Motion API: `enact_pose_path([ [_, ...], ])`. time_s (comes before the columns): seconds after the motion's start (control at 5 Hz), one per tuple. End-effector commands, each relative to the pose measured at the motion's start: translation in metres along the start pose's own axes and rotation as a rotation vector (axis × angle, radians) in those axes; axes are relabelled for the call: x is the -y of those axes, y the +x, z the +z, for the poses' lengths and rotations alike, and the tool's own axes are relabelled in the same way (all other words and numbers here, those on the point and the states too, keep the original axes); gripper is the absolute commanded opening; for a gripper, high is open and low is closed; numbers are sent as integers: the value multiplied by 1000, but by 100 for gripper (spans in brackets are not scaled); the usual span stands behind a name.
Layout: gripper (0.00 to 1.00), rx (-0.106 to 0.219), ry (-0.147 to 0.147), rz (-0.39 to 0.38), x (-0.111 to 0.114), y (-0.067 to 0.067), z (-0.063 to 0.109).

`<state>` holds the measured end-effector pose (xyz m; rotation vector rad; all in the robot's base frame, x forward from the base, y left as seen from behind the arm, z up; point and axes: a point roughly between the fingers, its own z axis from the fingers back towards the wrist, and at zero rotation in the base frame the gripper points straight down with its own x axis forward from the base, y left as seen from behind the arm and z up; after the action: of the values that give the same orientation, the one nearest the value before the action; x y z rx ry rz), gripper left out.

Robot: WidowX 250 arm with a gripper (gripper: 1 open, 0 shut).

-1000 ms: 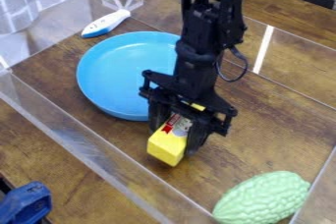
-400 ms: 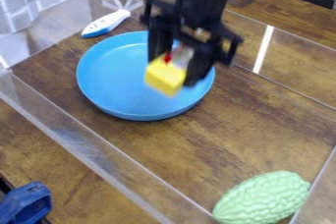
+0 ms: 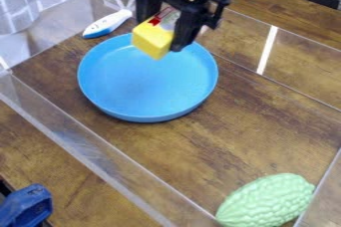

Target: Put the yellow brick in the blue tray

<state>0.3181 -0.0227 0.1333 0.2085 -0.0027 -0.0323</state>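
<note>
The yellow brick (image 3: pixel 154 40) hangs in the air above the far part of the blue tray (image 3: pixel 134 90), with a red-and-white label showing at its upper edge. My black gripper (image 3: pixel 170 24) is shut on the brick from above, its fingers (image 3: pixel 194 20) reaching down around it. The tray is a wide round shallow dish lying on the wooden table, and nothing lies inside it. The brick sits well above the tray's floor and touches nothing but the gripper.
A bumpy light-green oval object (image 3: pixel 266 201) lies at the front right. A small blue-and-white object (image 3: pixel 107 23) rests behind the tray at the back left. Clear plastic walls (image 3: pixel 80 151) fence the table's front and left sides.
The gripper has lifted the yellow brick off the table in front of the tray and carried it up and away, to above the tray's far part.
</note>
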Motion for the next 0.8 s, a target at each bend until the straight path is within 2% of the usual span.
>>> enact_pose_path([
  [0.0, 0, 80, 17, 26, -23, -1, 23],
  [0.2, 0, 94, 34, 10, -34, 4, 16],
  [0.4, 100, 104, 40, -7, -40, 9, 9],
  [0.6, 100, 118, 34, -66, -36, 13, 1],
])
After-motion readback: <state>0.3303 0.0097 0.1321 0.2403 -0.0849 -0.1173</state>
